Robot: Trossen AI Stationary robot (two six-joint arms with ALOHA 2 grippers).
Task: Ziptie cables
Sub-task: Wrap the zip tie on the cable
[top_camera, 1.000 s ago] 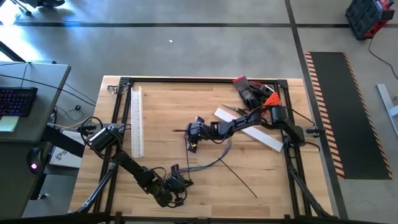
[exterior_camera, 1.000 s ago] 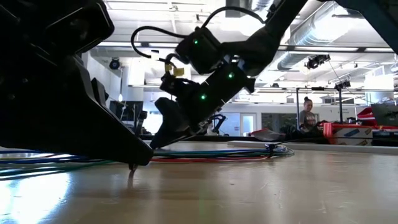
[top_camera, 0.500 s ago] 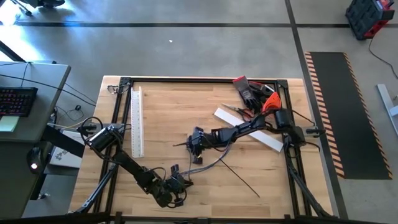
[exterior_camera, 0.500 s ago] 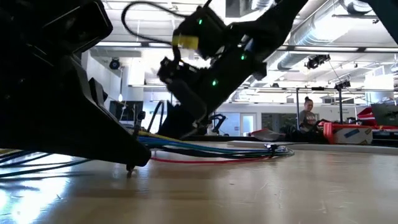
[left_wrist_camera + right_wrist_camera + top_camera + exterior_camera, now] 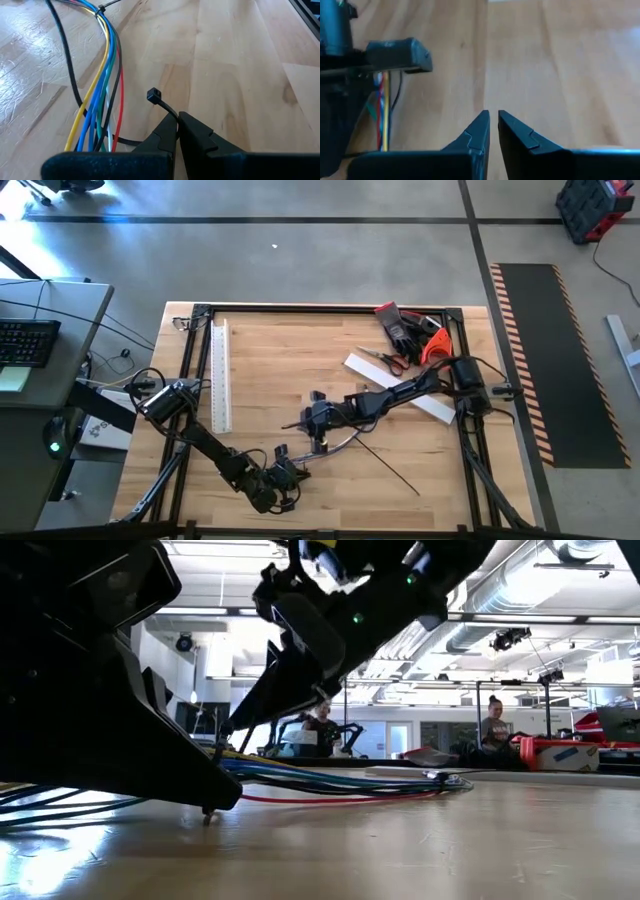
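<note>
Table [image 5: 260,360]: cables [image 5: 102,100] are bunched near the front edge, one tie already cinched farther along. A second ziptie [image 5: 162,104] is pinched in the closed left gripper [image 5: 177,131] beside them, not yet looped. Right gripper [image 5: 492,122] is nearly closed, empty.

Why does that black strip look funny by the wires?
The left pincer is shut on a ziptie whose head end pokes out free, not yet looped around the cables. Another ziptie is already cinched on the cables, its long tail slanted on the table.
</note>
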